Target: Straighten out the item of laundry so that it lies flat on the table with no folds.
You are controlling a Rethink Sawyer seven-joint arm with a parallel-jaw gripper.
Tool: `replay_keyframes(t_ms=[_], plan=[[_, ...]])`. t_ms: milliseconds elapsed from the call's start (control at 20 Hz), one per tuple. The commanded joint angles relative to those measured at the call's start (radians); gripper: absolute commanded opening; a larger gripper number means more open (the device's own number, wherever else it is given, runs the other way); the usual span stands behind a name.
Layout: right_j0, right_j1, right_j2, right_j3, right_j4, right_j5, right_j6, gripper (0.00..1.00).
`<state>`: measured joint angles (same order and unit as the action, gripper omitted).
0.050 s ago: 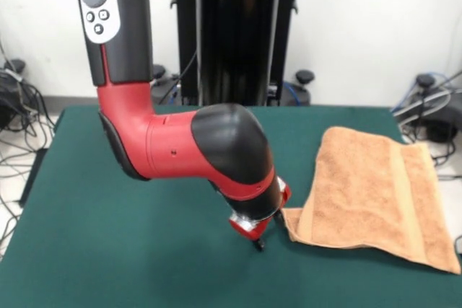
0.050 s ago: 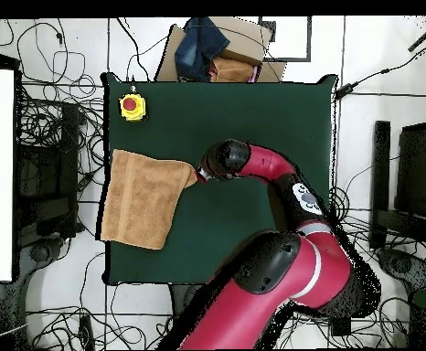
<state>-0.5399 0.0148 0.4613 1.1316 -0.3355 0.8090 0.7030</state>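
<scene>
Dark green felt covers the table (image 1: 108,250). Low over it, the pincer (image 1: 258,242) meets the towel's corner; it is open and does not pinch the cloth. At three o'clock from it in the front view lies the orange-tan terry towel (image 1: 368,196), roughly rectangular, woven bands showing, its pointed corner drawn out.

Towel (image 1: 368,192) showing orange-tan with paler woven stripe bands; bench (image 1: 130,250) showing dark green; arm (image 1: 188,142) showing red and black.
</scene>
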Motion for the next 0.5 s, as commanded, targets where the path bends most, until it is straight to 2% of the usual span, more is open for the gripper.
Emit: replay_keyframes(t_ms=[50,300,500], plan=[[-0.017,0.151,0.02,-0.016,-0.056,0.063,-0.151,1.0],[-0.031,0.039,0.015,0.109,-0.061,0.068,-0.086,1.0],[-0.034,0.006,0.014,0.138,-0.065,0.067,-0.071,1.0]])
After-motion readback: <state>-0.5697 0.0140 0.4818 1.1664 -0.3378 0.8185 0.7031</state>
